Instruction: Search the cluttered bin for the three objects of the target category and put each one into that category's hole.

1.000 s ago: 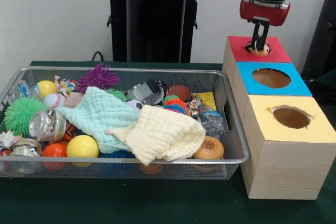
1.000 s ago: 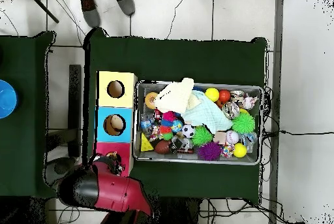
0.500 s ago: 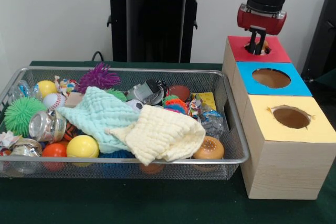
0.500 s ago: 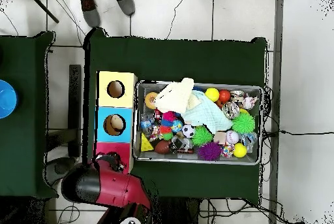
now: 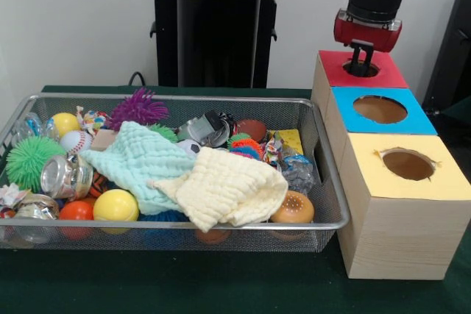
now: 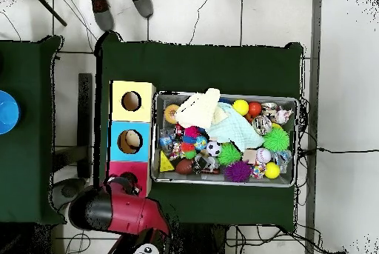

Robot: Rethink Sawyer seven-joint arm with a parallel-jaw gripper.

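The hole (image 5: 360, 70) sat in the red top of the pale wooden box farthest from the front camera, at the end of a row with the blue-topped box (image 5: 380, 110) and the yellow-topped box (image 5: 407, 165) in front of it. The gripper (image 5: 360, 58) hung straight above this hole, its dark fingers (image 5: 357, 53) pointing down at the opening and drawn close together with nothing visible between them; whether they were fully clenched could not be told. In the overhead view the red arm covered only part of the red top. Just beside the boxes stood the bin (image 5: 333, 204), crowded with toys: a mint cloth (image 5: 140, 161) and a cream cloth (image 5: 224, 190) lay over the middle, a yellow ball (image 5: 115, 205) and an orange ball (image 5: 76, 211) rested at the near wall, a green spiky ball (image 5: 29, 159) at one end, a purple spiky ball (image 5: 138, 108) at the far wall.
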